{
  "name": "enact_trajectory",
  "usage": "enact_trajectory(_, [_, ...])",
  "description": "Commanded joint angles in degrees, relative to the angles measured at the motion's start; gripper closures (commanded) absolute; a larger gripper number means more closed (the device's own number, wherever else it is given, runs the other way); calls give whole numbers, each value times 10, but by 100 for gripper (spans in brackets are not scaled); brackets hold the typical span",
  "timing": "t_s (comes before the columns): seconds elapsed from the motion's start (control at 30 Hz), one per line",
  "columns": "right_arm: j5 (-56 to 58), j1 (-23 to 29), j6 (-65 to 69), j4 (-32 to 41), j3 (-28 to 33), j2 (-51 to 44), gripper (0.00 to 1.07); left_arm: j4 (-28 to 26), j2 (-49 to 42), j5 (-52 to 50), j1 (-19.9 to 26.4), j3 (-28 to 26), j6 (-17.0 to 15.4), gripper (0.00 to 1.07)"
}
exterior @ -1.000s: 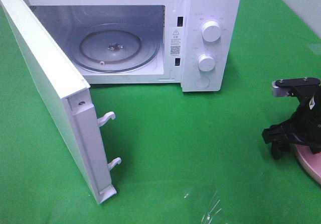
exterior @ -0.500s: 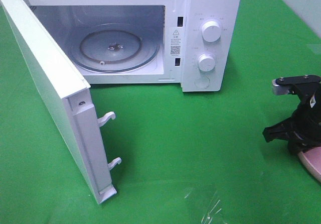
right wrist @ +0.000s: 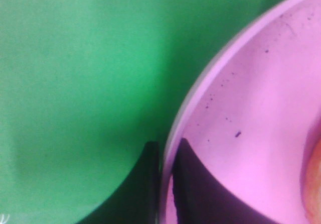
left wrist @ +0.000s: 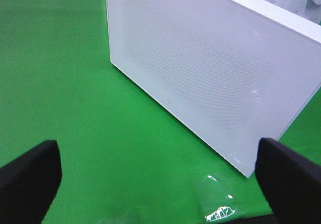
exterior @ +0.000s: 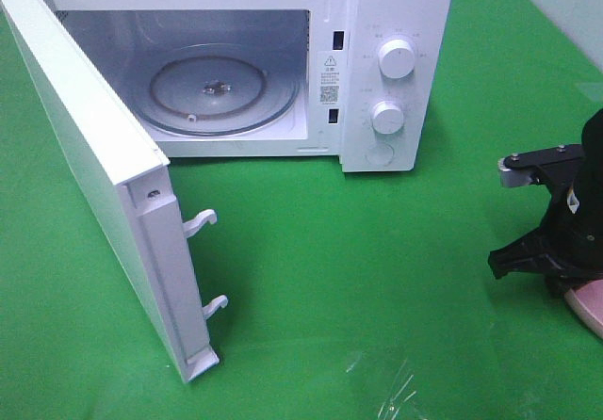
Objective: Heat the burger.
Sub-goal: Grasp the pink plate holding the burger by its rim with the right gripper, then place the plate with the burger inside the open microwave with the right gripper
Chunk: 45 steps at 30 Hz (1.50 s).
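Over at the right edge of the green cloth-covered tabletop (exterior: 330,250), the right claw (right wrist: 167,151) has its two black fingers pinched together on the raised rim of a smooth, glossy pink round plate (right wrist: 241,108), one finger outside the lip and one inside. The burger (right wrist: 316,194) sits on that plate, further in from the rim than the claw. Only an orange-brown sliver of it shows in the wrist view, and the high view does not show it at all.

What matters next, I'd say, is that the boxy white microwave oven (exterior: 396,6) stands well apart from the plate, across the tabletop toward the left arm's side. Its flat door (exterior: 85,156) is swung wide and its ribbed clear glass turntable (exterior: 221,95) is bare. The right arm is plainly the nearer one to the burger. Plate and burger are both round, so there is no long axis to line up, only a level carry into the opening.

The left claw (left wrist: 160,179) hangs with its fingers spread wide apart, holding nothing and facing the door's matte, finely dotted outer panel. Two round white knobs (exterior: 394,59) sit on the oven's front.
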Motion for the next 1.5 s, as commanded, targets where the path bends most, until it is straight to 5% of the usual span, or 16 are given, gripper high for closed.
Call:
enact_trajectory(0.03, [48, 28, 51, -26, 10, 9, 107, 1, -2, -10, -1, 2, -2, 10])
enact_trajectory(0.77, [164, 166, 156, -128, 17, -56, 107, 1, -2, -10, -1, 2, -2, 10])
enact_trajectory(1.5, [266, 315, 164, -147, 17, -158, 107, 1, -2, -10, -1, 2, -2, 10])
